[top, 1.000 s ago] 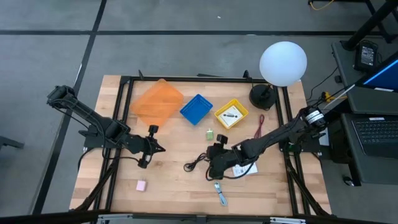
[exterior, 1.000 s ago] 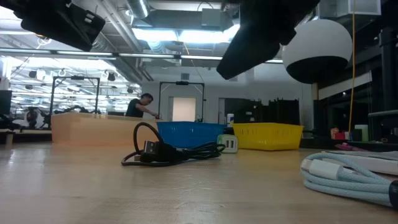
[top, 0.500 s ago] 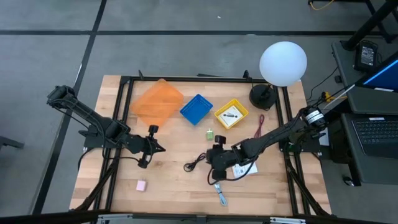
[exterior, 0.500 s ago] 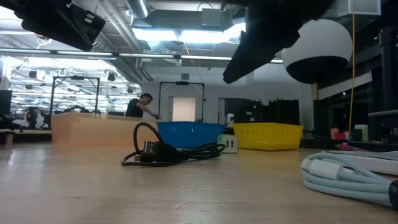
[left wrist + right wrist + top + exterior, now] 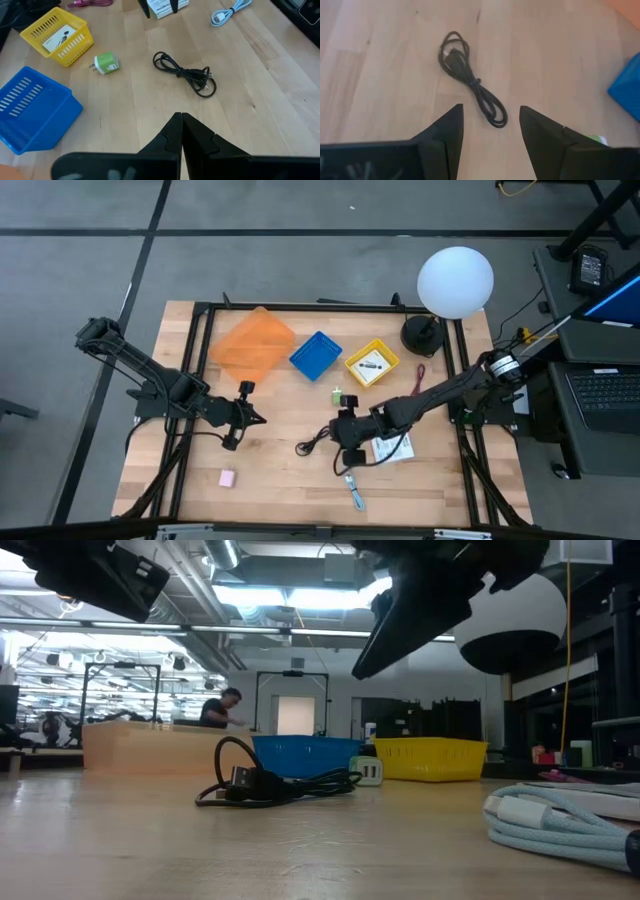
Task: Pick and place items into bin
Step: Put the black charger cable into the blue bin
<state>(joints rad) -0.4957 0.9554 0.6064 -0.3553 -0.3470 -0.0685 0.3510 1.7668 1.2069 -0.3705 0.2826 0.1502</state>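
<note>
The black coiled cable (image 5: pixel 315 442) (image 5: pixel 470 85) lies flat on the wooden table near its middle. My right gripper (image 5: pixel 342 446) (image 5: pixel 490 107) hovers open just above and to the right of it, slanting down, its two fingers standing either side of the cable's nearer end without touching. My left gripper (image 5: pixel 258 418) (image 5: pixel 180 116) waits shut above the table's left half. A pink block (image 5: pixel 227 478), a green piece (image 5: pixel 339 396), a white printed packet (image 5: pixel 393 448), a red cord (image 5: pixel 419 377) and a light-blue cable (image 5: pixel 354 490) all lie on the table.
Three bins stand along the far side: orange (image 5: pixel 253 345), blue (image 5: pixel 316 355) and yellow (image 5: pixel 350 367), the yellow one with a white card in it. A lamp with a white globe (image 5: pixel 455 280) stands at the far right corner. A person moves in the room beyond.
My right gripper has rolled about its own pointing line while staying over the cable, and it has stayed open. More of the white packet beside its arm shows now. The cable has not moved.
</note>
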